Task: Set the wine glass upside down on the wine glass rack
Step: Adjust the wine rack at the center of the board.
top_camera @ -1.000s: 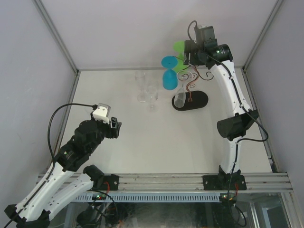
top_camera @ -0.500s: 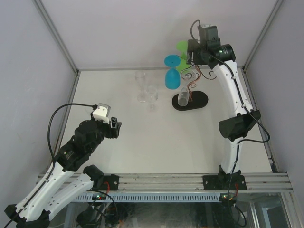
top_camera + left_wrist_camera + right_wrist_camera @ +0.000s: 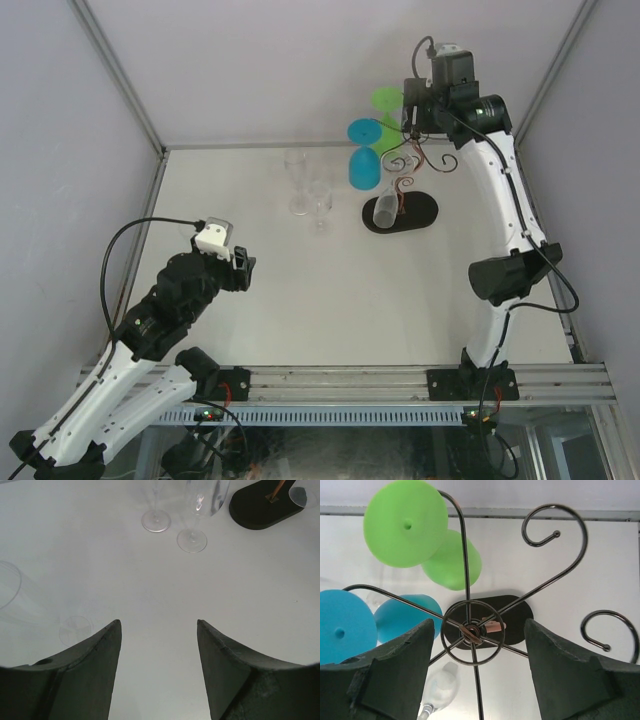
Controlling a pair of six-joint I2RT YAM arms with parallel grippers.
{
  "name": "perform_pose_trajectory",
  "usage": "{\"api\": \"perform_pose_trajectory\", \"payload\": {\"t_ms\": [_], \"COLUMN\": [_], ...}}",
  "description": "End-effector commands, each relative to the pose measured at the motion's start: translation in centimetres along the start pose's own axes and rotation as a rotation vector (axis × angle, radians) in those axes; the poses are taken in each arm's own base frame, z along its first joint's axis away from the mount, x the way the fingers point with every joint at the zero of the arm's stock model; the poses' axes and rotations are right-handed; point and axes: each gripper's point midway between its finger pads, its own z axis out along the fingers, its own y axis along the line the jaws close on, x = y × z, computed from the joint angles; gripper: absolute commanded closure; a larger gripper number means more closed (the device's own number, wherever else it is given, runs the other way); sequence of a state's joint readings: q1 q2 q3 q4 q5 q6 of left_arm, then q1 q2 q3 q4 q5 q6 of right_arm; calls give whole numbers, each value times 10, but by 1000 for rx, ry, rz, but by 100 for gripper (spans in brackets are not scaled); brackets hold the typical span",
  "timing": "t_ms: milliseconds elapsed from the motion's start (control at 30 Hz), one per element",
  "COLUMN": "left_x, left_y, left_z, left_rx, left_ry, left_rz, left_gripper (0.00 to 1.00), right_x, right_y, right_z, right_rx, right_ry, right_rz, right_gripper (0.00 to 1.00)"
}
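Note:
The wine glass rack (image 3: 472, 627) is seen from straight above in the right wrist view, its black oval base (image 3: 415, 213) at the back right of the table. Three glasses hang upside down from its curled arms: a green wine glass (image 3: 406, 522), a blue one (image 3: 340, 632) and a clear one (image 3: 437, 690). My right gripper (image 3: 410, 112) hovers open above the rack's hub with nothing between its fingers. Two clear wine glasses (image 3: 296, 180) (image 3: 320, 200) stand upright left of the rack. My left gripper (image 3: 243, 268) is open and empty, well above the table at the front left.
In the left wrist view a faint clear glass (image 3: 12, 592) seems to stand upright at the left. Three of the rack's curled arms (image 3: 555, 530) (image 3: 610, 635) carry nothing. Grey walls and metal frame posts close the table in at the back and sides.
My right gripper has drawn back to the right, away from the green glass, which stays hanging on the rack. The left arm has not moved.

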State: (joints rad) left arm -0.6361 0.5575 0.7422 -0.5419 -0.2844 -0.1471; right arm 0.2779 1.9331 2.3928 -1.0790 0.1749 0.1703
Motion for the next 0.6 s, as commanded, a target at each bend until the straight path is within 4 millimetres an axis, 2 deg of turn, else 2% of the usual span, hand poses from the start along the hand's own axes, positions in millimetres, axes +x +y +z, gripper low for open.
{"api": "perform_pose_trajectory", "payload": {"t_ms": [0,233,333,433,467,567], "left_x": [-4,-3,-3,-3,-3,-3], "left_y": [2,2,2,1,2,2], "left_z": [2,1,1,1,1,0], "left_rx": [-8,-11,-10,-6,-7,-12], "left_ry": [-15,-17,-15,-15,-17,-19], "left_rz": [-2,-5,-7,-9,-11,-12], "left_gripper": [34,34,34,34,34,34], "right_x": [-42,-45,-42,-37,-38,-33], "right_y": [-4,0,6,8,7,5], "right_z": [-47,-67,-82,-103,-118,-144], "right_rx": [-26,-75,-134,-190,-206,-243], "right_ry": [-175,-207,-238,-294,-335,-398], "right_rz": [10,-11,-29,-51,-64,-68], "right_gripper": [29,28,24,20,18,14]}}
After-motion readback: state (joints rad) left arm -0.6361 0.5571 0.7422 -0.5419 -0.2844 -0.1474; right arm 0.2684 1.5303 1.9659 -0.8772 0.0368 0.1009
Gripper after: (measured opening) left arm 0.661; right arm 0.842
